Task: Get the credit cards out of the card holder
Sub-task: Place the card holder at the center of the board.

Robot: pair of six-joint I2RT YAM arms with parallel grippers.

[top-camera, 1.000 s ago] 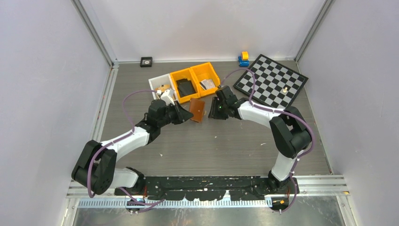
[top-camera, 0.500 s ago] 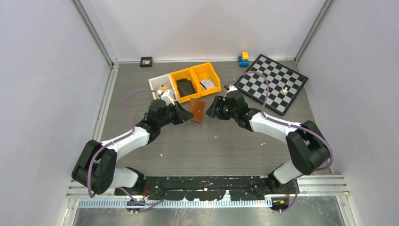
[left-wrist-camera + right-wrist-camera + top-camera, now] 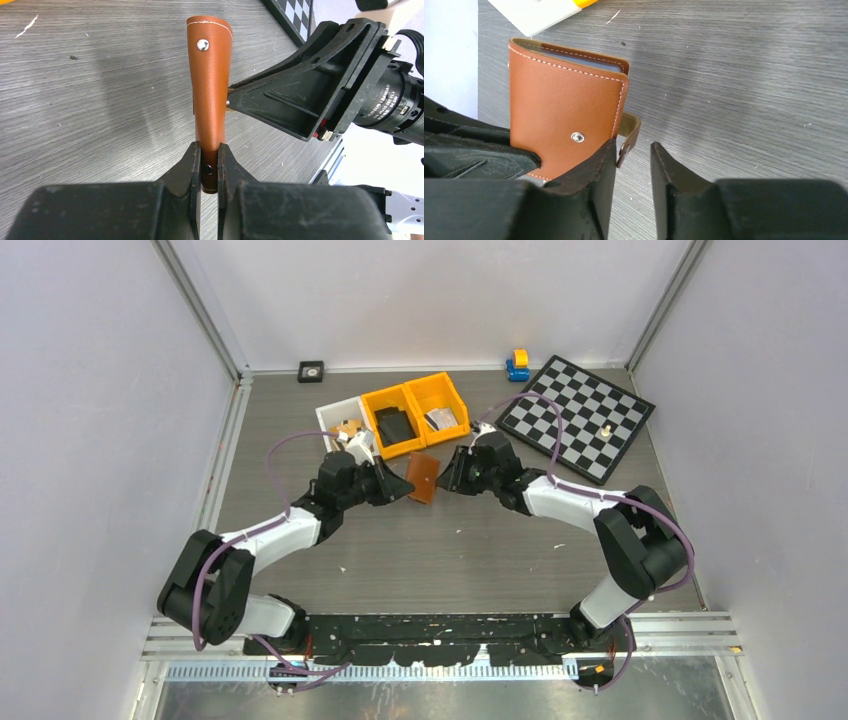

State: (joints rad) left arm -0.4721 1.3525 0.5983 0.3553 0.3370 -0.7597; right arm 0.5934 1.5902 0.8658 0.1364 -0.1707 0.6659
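Card holder (image 3: 422,478) is held on edge over the table (image 3: 450,550), centre of the top view, just below the bins. Left gripper (image 3: 397,485) is clamped tight on its lower end. In the left wrist view, fingers (image 3: 192,165) are pressed against both leather faces. Right gripper (image 3: 452,474) is set just beside the holder from frame right, jaws narrowly apart, nothing pinched. In the right wrist view, the loose strap tab (image 3: 629,134) is seen at the mouth of the gap, against the left-frame finger (image 3: 599,170). The holder's lower left corner is covered there by the other gripper. A pale blue strip (image 3: 584,61) is seen between the covers at the top edge; card or lining cannot be told.

Around: the white bin (image 3: 325,415) with tan pieces is closest to the left wrist. Two orange bins are beside it: the first (image 3: 380,396) holds a black wallet (image 3: 393,425), the second (image 3: 435,379) a small pale item. Chessboard (image 3: 578,418) is at upper right. A blue-and-yellow toy (image 3: 517,364) and a small black square object (image 3: 311,371) are by the back wall.
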